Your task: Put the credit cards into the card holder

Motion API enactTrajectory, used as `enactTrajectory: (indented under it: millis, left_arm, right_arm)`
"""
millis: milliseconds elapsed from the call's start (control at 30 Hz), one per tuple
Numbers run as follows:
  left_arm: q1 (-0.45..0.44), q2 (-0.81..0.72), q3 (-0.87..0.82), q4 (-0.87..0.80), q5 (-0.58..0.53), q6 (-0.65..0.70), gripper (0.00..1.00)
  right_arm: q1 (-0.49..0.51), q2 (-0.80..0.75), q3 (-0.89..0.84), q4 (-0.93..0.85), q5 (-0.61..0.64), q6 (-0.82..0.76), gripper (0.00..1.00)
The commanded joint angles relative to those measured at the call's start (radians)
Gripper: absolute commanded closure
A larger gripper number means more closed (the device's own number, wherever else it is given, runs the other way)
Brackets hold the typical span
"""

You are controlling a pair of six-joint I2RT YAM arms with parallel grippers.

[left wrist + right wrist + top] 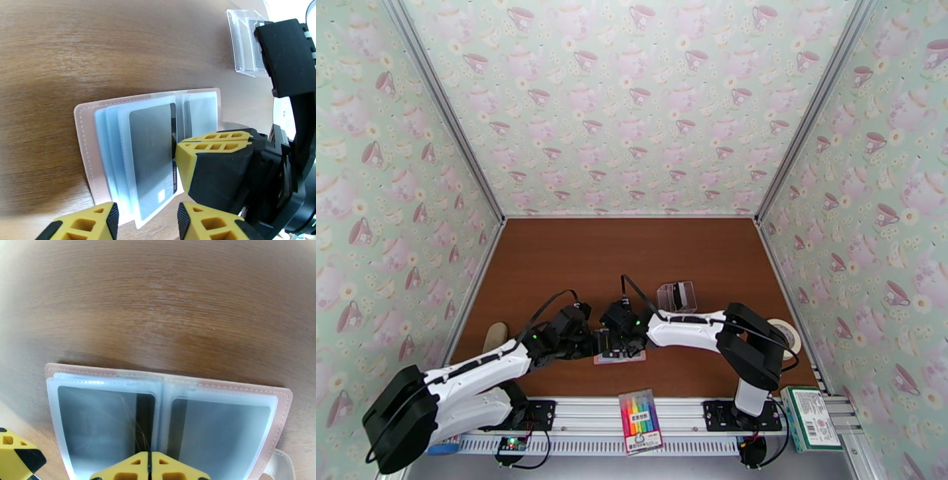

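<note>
Left wrist view: card holder (85, 138) lies open near the table's (79, 47) near edge, dark cards (152, 154) in its sleeves; left tool (147, 218) spread wide, empty; right tool (150, 467) closed tip-to-tip over the fold; inserting stage, next likely pressing any proud card home.

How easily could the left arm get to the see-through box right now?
Probably not easily. The see-through box sits beyond the right gripper, which is over the pink card holder, right between the box and the open left gripper. That gripper would likely have to go around.
</note>
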Motion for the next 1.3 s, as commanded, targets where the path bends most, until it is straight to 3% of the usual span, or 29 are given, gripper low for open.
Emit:
enactTrajectory:
  millis: [0,1267]
  left_arm:
    - [-0.006,0.023,-0.005,0.027,0.026,-0.008,0.53]
    - [-0.053,0.05,-0.005,0.118,0.062,-0.038,0.54]
  right_arm:
    - [0.006,0.012,0.015,-0.009,0.002,-0.003,0.92]
    - [0.006,-0.054,-0.018,0.023,0.023,0.013,0.91]
